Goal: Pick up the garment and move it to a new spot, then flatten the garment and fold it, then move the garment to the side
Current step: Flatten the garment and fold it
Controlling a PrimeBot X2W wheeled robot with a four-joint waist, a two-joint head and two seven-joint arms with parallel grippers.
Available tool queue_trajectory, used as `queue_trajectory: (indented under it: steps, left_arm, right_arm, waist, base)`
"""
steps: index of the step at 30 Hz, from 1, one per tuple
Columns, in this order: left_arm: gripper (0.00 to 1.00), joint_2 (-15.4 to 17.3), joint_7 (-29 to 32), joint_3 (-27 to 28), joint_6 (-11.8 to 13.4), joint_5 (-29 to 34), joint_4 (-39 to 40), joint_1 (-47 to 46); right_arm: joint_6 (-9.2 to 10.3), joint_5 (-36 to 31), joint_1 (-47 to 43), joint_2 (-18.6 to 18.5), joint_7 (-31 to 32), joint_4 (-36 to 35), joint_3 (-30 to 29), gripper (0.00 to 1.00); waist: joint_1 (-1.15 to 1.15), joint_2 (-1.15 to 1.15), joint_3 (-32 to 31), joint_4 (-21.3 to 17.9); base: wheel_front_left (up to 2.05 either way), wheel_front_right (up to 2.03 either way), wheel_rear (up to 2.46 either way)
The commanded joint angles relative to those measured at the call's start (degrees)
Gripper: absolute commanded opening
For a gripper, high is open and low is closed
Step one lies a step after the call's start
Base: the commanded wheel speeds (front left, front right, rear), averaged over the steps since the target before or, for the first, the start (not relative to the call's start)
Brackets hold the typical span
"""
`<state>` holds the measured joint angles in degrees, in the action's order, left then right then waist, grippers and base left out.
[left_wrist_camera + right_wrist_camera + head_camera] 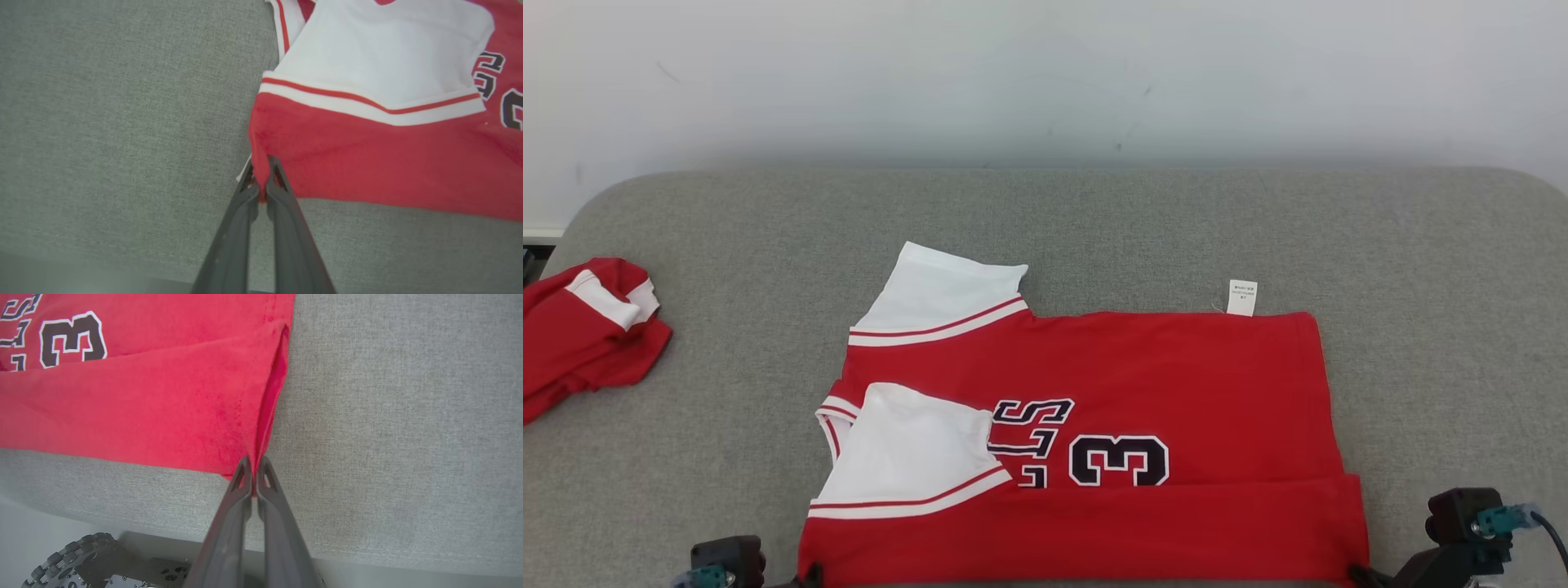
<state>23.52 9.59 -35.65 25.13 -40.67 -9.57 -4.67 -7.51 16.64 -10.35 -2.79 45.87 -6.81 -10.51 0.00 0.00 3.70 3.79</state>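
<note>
garment (1160, 367) lettering half hidden, left tool (809, 576) cropped

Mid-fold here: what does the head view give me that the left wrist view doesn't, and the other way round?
Head view: a second red-and-white garment bunched at the left of the grey fabric surface, the white care label at the far edge of the red jersey with black numerals, and the right gripper at its near right corner. Left wrist view: the left gripper shut on the jersey's near left corner, close up. Both: the jersey's near white sleeve and the grey surface.
</note>
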Motion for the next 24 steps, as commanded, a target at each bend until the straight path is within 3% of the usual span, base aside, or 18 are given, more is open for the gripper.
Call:
queue_trajectory:
  steps: [1, 6, 7, 8, 9, 10, 16, 21, 24]
  left_arm:
    - [0.00, 0.74, 0.18, 0.18, 0.64, -0.25, 0.65, 1.01]
    - [0.00, 1.20, 0.70, 0.03, 0.93, -0.87, 1.31, 2.58]
    - [0.00, 1.19, 0.57, 0.05, 0.89, -0.91, 1.27, 2.72]
    - [0.46, 1.08, -0.25, 0.49, 1.52, -0.71, 1.28, 2.87]
    - [0.46, 1.08, -0.25, 0.49, 1.52, -0.71, 1.28, 2.87]
    - [0.99, 1.08, -0.20, 0.29, 1.48, -0.55, 1.10, 3.06]
    - [1.00, -0.02, -3.35, 1.51, 0.97, -1.52, 1.03, 3.85]
    - [1.00, -0.51, -10.99, 4.75, 1.16, -0.75, 2.48, 3.83]
    - [1.00, -0.64, -15.31, 5.49, -0.55, -0.13, 3.60, 3.67]
  right_arm:
    - [0.04, 0.91, -1.07, -0.22, 0.23, -0.45, -0.18, 0.00]
    - [0.04, 2.19, -2.76, -0.20, 0.50, -0.19, 0.72, 0.00]
    - [0.04, 2.62, -2.84, -0.22, 0.17, -0.08, 0.58, 0.33]
    - [0.04, 2.87, -2.86, -0.23, -0.27, 0.24, 0.24, 1.00]
    - [0.04, 2.87, -2.86, -0.23, -0.27, 0.24, 0.24, 1.00]
    - [0.04, 2.79, -2.83, -0.18, -0.80, 0.41, 0.50, 1.00]
    - [0.03, 2.43, -2.39, -0.19, -5.70, 1.14, 0.43, 1.00]
    - [0.03, 1.86, -1.77, -0.17, -11.51, 1.68, 0.44, 1.00]
    - [0.03, 1.20, -1.04, -0.22, -14.88, 1.74, 0.89, 1.00]
  waist:
    - [0.00, 0.00, -0.15, -0.05]
    - [0.00, 0.00, -0.26, -0.24]
    - [0.00, 0.00, -0.27, -0.28]
    - [0.00, 0.00, -0.28, -0.31]
    - [0.00, 0.00, -0.28, -0.31]
    - [0.00, 0.00, -0.31, -0.32]
    - [0.00, 0.00, -1.36, -0.11]
    - [0.00, 0.00, -3.84, -0.09]
    - [0.00, 0.00, -5.11, -0.37]
  base:
    - [0.00, 0.00, 0.00]
    - [0.00, 0.00, 0.00]
    - [0.00, 0.00, 0.00]
    - [0.00, 0.00, 0.00]
    - [0.00, 0.00, 0.00]
    - [0.00, 0.00, 0.00]
    - [0.00, 0.00, 0.00]
    - [0.00, 0.00, 0.00]
    - [0.00, 0.00, 0.00]
